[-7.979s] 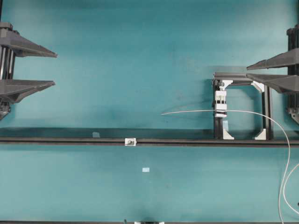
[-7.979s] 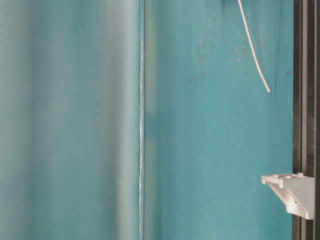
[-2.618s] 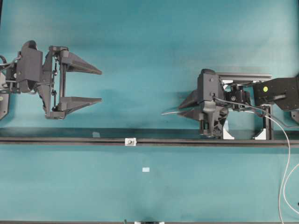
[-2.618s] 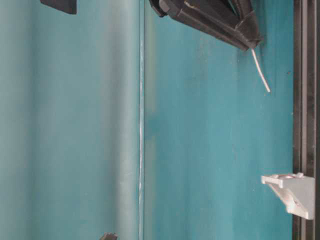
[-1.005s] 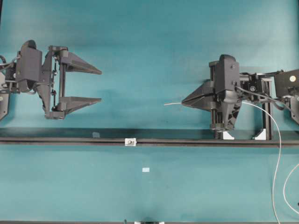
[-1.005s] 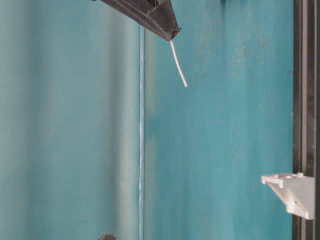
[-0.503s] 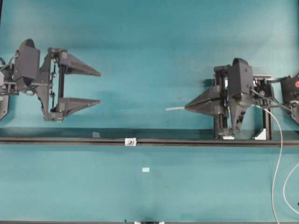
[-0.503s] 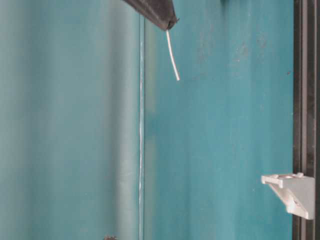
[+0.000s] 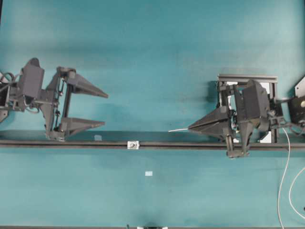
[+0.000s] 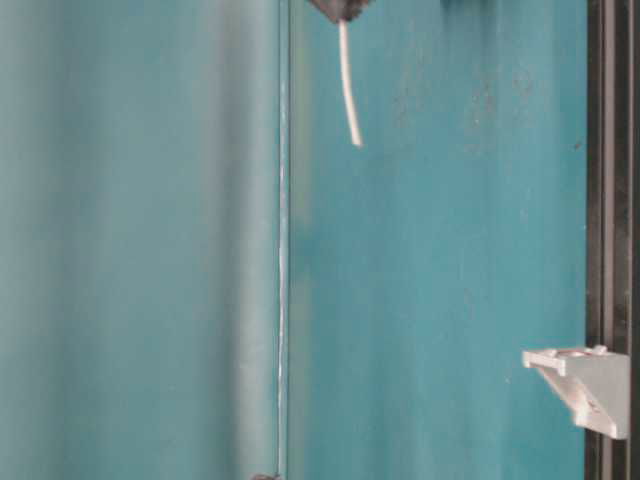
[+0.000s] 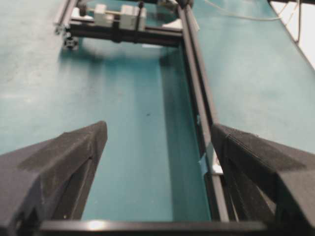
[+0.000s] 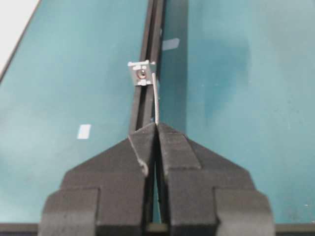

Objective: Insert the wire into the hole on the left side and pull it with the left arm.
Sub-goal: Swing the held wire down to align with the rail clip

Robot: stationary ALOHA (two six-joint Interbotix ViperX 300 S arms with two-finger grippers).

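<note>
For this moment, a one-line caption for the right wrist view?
Shut right gripper aims thin white wire toward the small white square fitting's hole.

The left arm [image 9: 28, 90] reaches in from the left edge of the overhead view, lying just above the black rail [image 9: 157, 144]; the left gripper [image 9: 104, 109] points rightward along that rail, its two pointed fingers [image 9: 86, 85] spread wide with nothing between them; the right gripper [image 9: 189, 128] hangs just above the rail at the right, pointing leftward, fingers [image 12: 173, 147] pressed together, pinching the wire [image 9: 178, 130].
</note>
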